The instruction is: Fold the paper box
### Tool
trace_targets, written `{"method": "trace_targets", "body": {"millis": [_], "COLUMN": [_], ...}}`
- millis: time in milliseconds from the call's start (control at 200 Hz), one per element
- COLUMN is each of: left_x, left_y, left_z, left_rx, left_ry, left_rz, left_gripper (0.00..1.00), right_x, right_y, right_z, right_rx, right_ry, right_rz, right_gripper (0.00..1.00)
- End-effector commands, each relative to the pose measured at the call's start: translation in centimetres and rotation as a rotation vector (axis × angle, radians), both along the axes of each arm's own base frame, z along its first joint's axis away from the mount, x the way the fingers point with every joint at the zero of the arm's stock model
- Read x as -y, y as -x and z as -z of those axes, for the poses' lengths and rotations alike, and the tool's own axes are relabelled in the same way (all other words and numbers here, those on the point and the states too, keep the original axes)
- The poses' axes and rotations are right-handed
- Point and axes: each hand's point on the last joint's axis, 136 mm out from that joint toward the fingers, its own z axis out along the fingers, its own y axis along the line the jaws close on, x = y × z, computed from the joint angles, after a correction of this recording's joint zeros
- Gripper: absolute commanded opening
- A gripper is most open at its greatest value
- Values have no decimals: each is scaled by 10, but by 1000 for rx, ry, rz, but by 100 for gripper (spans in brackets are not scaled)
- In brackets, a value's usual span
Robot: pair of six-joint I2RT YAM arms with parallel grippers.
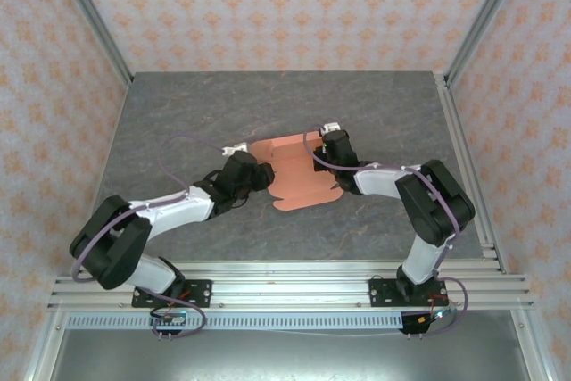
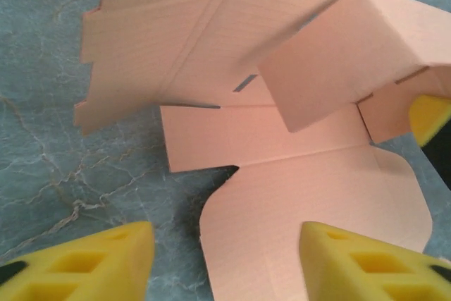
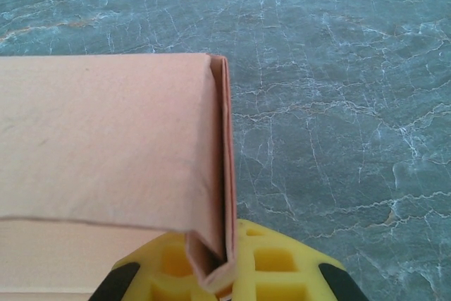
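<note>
The paper box (image 1: pixel 299 176) is a salmon-orange die-cut card, partly folded, lying mid-table between both arms. In the left wrist view the paper box (image 2: pixel 296 174) shows one raised panel and a flat rounded tab. My left gripper (image 2: pixel 225 266) is open just above that tab: one finger over the card, the other over bare table. My left gripper (image 1: pixel 266 173) sits at the card's left edge. My right gripper (image 3: pixel 229 269) is shut on a doubled-over side wall of the paper box (image 3: pixel 106 139), holding it upright. From above, my right gripper (image 1: pixel 318 156) sits at the card's right side. One of its yellow fingertips (image 2: pixel 430 114) shows at the raised panel.
The table (image 1: pixel 178 122) is dark grey marble-patterned. Patterned walls and aluminium posts (image 1: pixel 89 15) enclose it on three sides. A metal rail (image 1: pixel 285 287) with both arm bases runs along the near edge. Bare surface lies behind and to both sides of the card.
</note>
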Motion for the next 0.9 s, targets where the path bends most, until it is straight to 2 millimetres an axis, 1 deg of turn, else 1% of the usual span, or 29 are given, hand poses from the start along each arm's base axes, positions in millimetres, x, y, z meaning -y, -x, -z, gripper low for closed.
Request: {"method": "trace_targets", "body": {"millis": [0,80,180,240,345,460,540,636,761,896], "left_x": [2,3,7,6,4,9,17,26,36,33], "left_y": [-21,-27,-33,-35,-38,-45,-50,-54,-56,-56], "left_z": [-1,8,15,21,26,23,21,18,12,23], "left_rx": [40,27,21,10,10,28,43,57,78,54], "left_ry": [18,1,7,-4,-17,-21,-15,-30,-56,-77], "left_rz": [-60,-74,-75,-86,-103,-91,-65,-33,7,-7], "left_gripper": [46,39,38,41,51,52,48,41,40,40], "right_x": [-1,-1,-2,-2,-1,-2,-3,-6,-10,-13], "right_y": [-4,-3,-2,-1,0,1,0,1,2,1], "right_z": [-9,-9,-10,-9,-8,-7,-7,-6,-1,1], "right_rx": [28,27,30,30,28,27,29,32,26,19], "right_ry": [-16,-16,-18,-17,-16,-15,-10,11,45,38], "right_rz": [21,16,12,12,12,6,4,-3,-12,-18], "right_gripper": [0,0,0,0,0,0,0,0,0,0]}}
